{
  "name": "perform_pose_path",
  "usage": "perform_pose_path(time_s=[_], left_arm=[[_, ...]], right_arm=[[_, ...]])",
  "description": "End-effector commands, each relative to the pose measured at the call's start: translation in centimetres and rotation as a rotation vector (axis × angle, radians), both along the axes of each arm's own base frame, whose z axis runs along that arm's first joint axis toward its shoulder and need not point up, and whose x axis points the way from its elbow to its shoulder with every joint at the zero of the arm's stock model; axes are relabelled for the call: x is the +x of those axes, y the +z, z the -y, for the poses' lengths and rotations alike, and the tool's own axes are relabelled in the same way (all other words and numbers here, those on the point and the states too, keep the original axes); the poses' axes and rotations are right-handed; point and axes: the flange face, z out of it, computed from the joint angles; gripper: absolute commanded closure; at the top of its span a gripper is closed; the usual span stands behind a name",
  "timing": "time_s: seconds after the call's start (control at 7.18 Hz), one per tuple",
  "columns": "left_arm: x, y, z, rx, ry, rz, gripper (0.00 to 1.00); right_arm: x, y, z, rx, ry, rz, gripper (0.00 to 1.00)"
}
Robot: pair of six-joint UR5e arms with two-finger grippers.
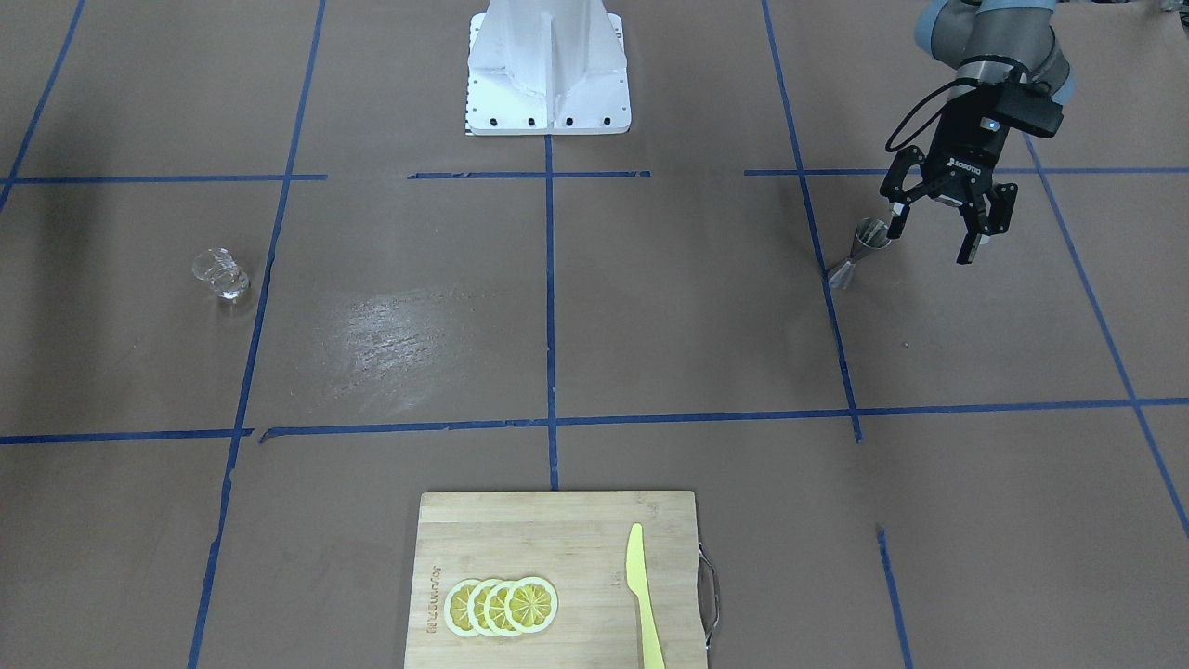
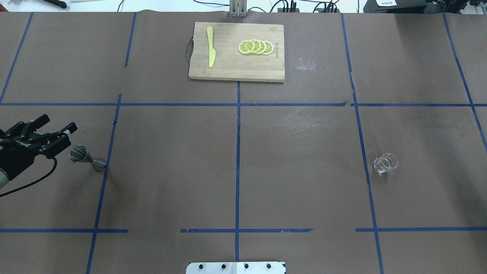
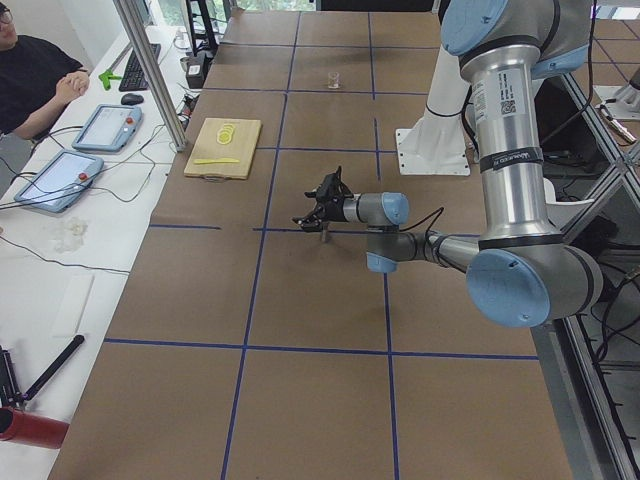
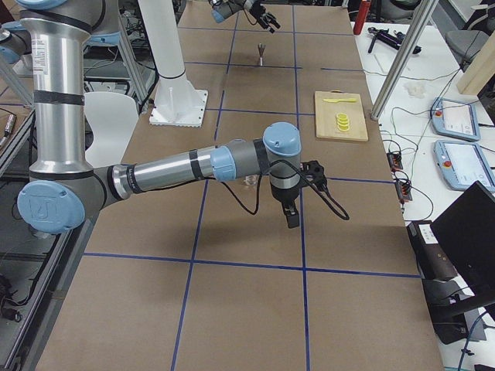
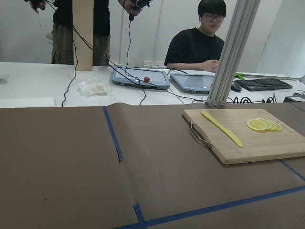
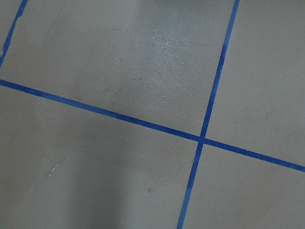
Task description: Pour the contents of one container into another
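At the counter's left end, the left gripper, jaws apart, hangs beside the jigger, likely to grasp it; the right gripper is open.

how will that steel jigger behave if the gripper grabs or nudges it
Likely tippy: the jigger stands upright on a small base, with a narrow waist. Its smooth, sloping metal cones may slip in a grip. It looks rigid, so probably not fragile.
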Motion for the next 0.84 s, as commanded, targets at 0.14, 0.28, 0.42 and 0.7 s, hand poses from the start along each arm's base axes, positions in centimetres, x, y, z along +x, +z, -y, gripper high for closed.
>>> perform_pose_path(time_s=[0.14,0.28,0.42,0.7], left_arm=[[2.8,1.2,-2.8,0.003,-0.059,0.032,0.0],[3.6,1.7,-3.1,0.001,-0.05,0.038,0.0],[4.6,2.2,-3.7,0.001,-0.043,0.046,0.0],[6.1,2.8,-4.5,-0.003,-0.015,0.051,0.0]], right_arm=[[0.0,0.1,0.1,-0.001,0.0,0.0,0.0],[0.0,0.1,0.0,-0.003,0.0,0.0,0.0],[0.0,0.2,0.0,-0.004,0.0,0.0,0.0],[0.0,0.1,0.0,-0.003,0.0,0.0,0.0]])
